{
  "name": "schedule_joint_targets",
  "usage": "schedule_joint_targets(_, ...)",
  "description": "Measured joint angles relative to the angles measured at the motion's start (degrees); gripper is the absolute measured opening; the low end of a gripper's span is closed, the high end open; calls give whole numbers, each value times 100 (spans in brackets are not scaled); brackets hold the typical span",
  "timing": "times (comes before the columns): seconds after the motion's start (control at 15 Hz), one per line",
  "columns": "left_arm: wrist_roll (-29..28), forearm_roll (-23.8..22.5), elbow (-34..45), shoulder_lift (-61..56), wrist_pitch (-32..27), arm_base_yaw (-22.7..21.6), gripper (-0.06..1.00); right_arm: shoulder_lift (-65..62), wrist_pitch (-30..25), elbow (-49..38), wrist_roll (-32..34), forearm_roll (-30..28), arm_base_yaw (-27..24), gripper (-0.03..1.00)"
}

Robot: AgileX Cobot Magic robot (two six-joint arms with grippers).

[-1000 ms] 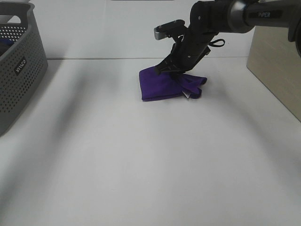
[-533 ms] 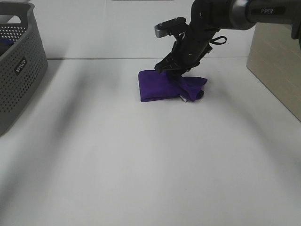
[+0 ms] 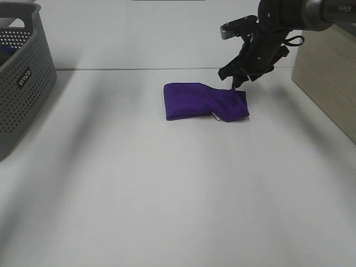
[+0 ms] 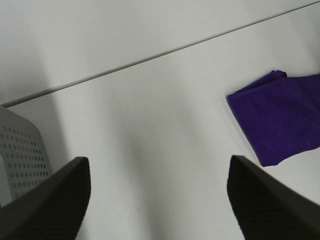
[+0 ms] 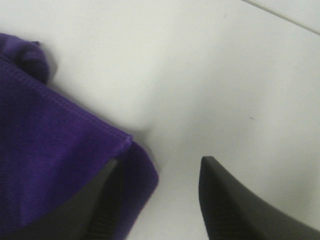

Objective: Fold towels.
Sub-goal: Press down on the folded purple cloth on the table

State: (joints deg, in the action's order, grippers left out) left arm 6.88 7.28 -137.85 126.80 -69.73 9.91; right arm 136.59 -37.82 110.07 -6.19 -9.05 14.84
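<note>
The white table (image 3: 167, 194) fills most of the overhead frame. A grey perforated basket (image 3: 22, 83) stands at its upper left edge. The purple towel (image 3: 203, 102) lies folded just above centre, a small white tag (image 3: 214, 116) on its lower hem. The right gripper (image 3: 235, 79) hangs at the towel's upper right corner, jaws parted; contact is hard to judge. The left gripper (image 4: 157, 200), seen only in its wrist view, stands spread wide and empty.
</note>
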Motion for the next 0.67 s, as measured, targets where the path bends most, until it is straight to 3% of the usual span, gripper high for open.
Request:
schedule_joint_targets(0.2,0,0,0,0,0,0,70,-201,-195,-6,401,63,-160,48)
schedule_joint_targets(0.4,0,103,0,0,-6,0,70,-567,-476,6,372,1060,-160,48)
schedule_joint_targets(0.47,0,138,0,0,-11,0,70,-573,-573,11,269,1329,-160,48)
schedule_joint_targets(0.6,0,309,0,0,-11,0,70,-350,-739,11,-636,2372,-155,48)
schedule_joint_targets(0.67,0,332,0,0,-11,0,70,-206,-728,11,-733,2372,-155,48)
